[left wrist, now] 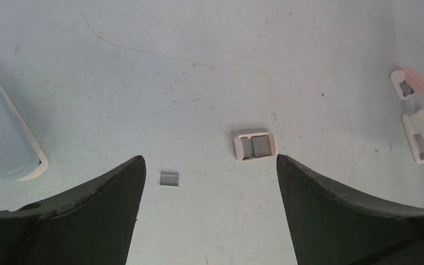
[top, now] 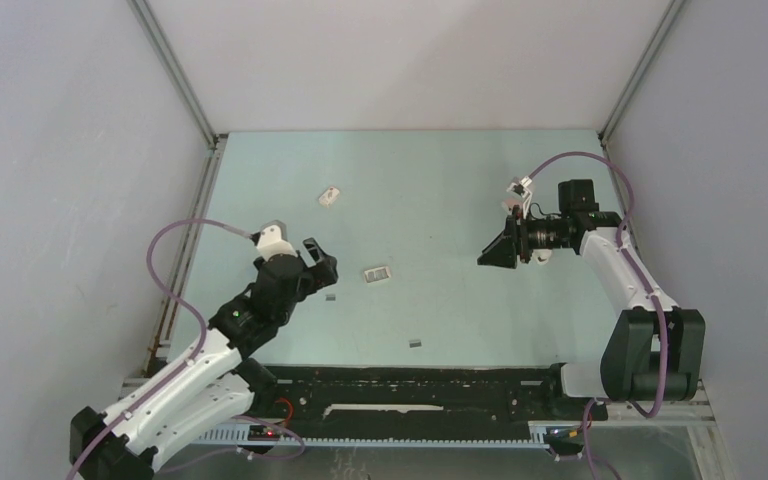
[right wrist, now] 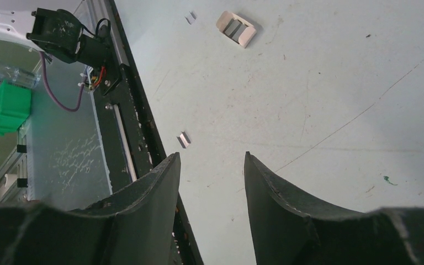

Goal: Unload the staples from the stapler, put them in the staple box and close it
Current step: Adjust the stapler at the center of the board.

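Top view: the left gripper [top: 317, 260] hangs just beside a tiny dark grey metal staple strip [top: 331, 297]. A second speck [top: 415, 343], probably another strip, lies nearer the bases.

Left wrist view: jaws wide and empty, with the strip flat on the pale green table [left wrist: 309, 55] between them.

Right wrist view: the right gripper [right wrist: 211, 160] is part-spread and empty.

Handling: the strip is light, stiff, thin and likely slippery. Pinch it across the long edges.

A small white cardboard box [left wrist: 238, 149] lies flat near the middle of the pale blue-green tabletop [top: 440, 180], its open face up. Grey panel walls [top: 60, 150] enclose the table, joined by aluminium corner posts [top: 175, 70]. A black slotted rail [top: 410, 385] runs along the near edge. Beyond it sits a bright green plastic block [right wrist: 10, 105].
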Available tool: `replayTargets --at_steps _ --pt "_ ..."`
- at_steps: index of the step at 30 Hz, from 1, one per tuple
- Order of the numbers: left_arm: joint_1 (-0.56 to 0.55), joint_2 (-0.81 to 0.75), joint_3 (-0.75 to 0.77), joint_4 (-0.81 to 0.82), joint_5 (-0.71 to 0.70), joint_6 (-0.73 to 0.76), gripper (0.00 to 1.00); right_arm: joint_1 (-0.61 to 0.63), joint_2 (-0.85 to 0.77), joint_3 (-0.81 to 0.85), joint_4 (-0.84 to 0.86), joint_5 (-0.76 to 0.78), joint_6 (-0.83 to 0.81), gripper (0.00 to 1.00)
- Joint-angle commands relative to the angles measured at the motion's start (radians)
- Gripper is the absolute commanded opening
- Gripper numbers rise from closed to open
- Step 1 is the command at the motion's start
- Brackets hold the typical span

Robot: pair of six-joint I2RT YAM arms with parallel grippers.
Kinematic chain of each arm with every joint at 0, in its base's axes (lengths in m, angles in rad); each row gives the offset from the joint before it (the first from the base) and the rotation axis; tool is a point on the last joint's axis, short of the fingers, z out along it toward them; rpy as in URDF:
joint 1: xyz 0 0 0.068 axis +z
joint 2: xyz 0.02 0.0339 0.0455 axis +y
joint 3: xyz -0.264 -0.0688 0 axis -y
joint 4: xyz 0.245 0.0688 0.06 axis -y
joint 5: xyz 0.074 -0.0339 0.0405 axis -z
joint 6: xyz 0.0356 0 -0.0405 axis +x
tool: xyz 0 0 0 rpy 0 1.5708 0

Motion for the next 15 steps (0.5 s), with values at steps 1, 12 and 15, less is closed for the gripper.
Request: replayTargets --at_steps 1,12,15 --pt "0.028 -0.051 -0.048 0.063 -0.001 -0.058 0.97 0.006 -0.023 0.001 -0.005 -0.024 -0.027 0.56" --pt "0.066 -0.034 -0.099 0.135 0.083 -0.121 1.00 0.007 -0.022 0.000 -0.008 -0.020 -0.030 0.56" --pt "0.072 -0.030 -0.109 0.143 0.089 -0.137 1.00 0.007 -0.020 0.001 -0.007 -0.020 -0.032 0.56"
